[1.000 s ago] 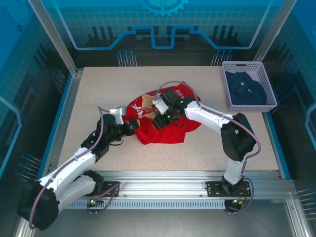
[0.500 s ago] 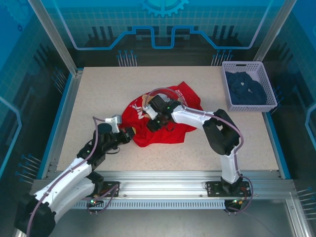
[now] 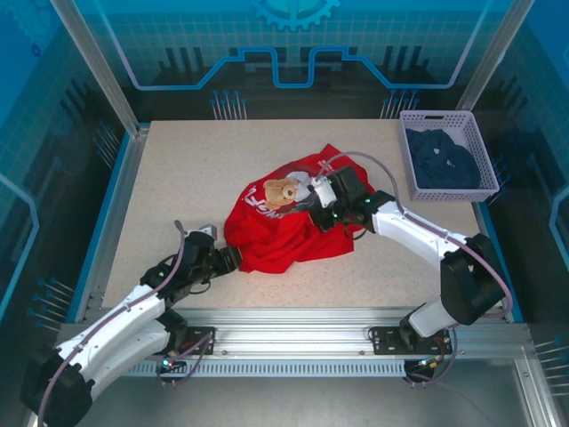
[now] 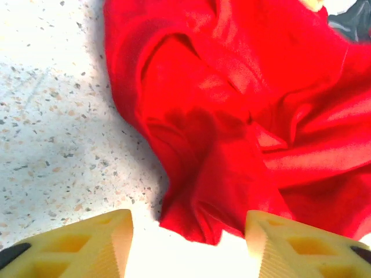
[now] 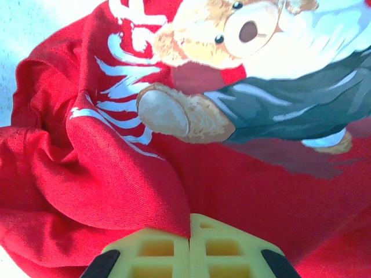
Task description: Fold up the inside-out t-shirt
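Pinching t-shirt (image 5: 116,185), right gripper (image 5: 189,227); left gripper (image 4: 188,229) newly open

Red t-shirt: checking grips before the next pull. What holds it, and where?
Right gripper pinches a fold of the red t-shirt near the bear print; left gripper stands open, holding nothing.

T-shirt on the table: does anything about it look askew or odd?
Yes. The t-shirt lies on the table in a crumpled, twisted heap, bear print partly showing, not flat. The right gripper pinches a fold; the left gripper stands open at its near corner.
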Available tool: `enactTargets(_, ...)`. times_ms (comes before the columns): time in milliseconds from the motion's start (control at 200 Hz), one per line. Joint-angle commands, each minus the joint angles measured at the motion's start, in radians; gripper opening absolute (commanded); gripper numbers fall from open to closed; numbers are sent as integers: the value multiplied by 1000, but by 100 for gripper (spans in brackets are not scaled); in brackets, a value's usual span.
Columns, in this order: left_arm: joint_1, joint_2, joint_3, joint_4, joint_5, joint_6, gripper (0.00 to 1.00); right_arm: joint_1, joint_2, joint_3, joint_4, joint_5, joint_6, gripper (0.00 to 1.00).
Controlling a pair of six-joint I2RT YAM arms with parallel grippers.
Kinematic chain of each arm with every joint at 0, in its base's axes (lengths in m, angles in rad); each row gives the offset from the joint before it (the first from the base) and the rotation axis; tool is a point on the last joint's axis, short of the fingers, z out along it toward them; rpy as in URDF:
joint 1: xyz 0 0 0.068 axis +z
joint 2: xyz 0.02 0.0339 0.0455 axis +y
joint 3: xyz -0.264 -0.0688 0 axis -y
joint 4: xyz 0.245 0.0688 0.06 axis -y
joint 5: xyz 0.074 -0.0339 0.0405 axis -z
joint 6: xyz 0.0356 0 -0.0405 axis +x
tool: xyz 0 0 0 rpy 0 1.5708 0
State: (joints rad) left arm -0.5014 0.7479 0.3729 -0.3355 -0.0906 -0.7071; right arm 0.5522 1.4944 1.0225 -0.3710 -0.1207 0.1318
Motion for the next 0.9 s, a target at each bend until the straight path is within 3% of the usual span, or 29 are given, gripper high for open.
enactTargets(0, -40, 11, 68, 5, -71, 85, 63, -15, -43, -54, 39, -53, 9, 0)
enactTargets(125, -107, 102, 132, 87, -64, 239, 66, -13, -55, -60, 59, -86, 2, 0)
enactTargets(300, -212, 356, 262, 193, 83, 394, 67, -32, -59, -43, 69, -140, 40, 0)
enactTargets(410, -288, 506, 345, 220, 71, 456, 67, -40, -62, -32, 78, -188, 75, 0)
enactTargets(625, -299, 703, 438, 252, 71, 497, 60, -44, -76, -27, 78, -214, 98, 0)
enactTargets(720, -298, 758, 456, 270, 42, 500, 51, -44, -83, -35, 88, -224, 106, 0)
enactTargets(890, -292, 801, 494, 311, -21, 489, 21, -44, -97, -50, 72, -184, 77, 0)
